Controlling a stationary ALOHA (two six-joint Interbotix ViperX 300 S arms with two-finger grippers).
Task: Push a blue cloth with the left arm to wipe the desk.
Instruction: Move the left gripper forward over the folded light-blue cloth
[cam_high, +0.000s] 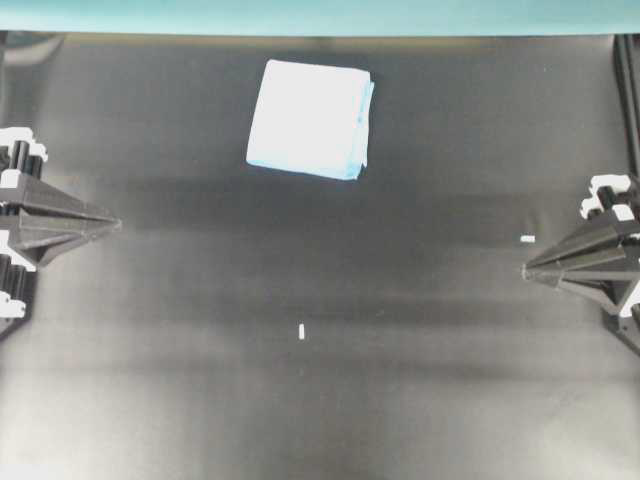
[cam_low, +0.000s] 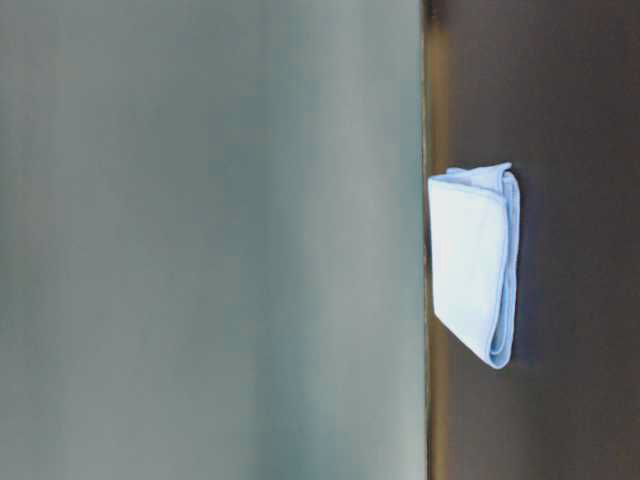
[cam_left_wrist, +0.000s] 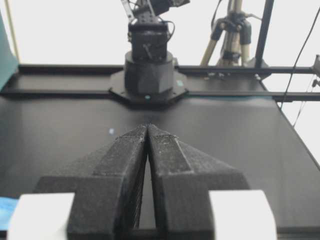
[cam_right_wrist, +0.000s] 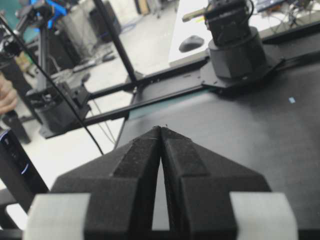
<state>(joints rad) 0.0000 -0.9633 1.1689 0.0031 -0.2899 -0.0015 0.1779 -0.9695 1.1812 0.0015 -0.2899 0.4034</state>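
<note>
While both claws, left (cam_high: 117, 224) and right (cam_high: 527, 268), are pressed together, the blue cloth (cam_high: 310, 119) lies unlabelled.

Both arms are being seen as matte black. The left hand (cam_left_wrist: 148, 131) and right hand (cam_right_wrist: 161, 131) are each being formed by two grainy wedge fingers tapering to a point, backed by white blocks beside each wedge's base.

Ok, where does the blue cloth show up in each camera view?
Overhead: cloth at upper middle, near the teal strip.
Table-level: cloth right of centre, view turned sideways.
Left wrist: a blue sliver at the lower left edge, probably the cloth.
Right wrist: not in view.
Shared landmark: the black desk.
</note>
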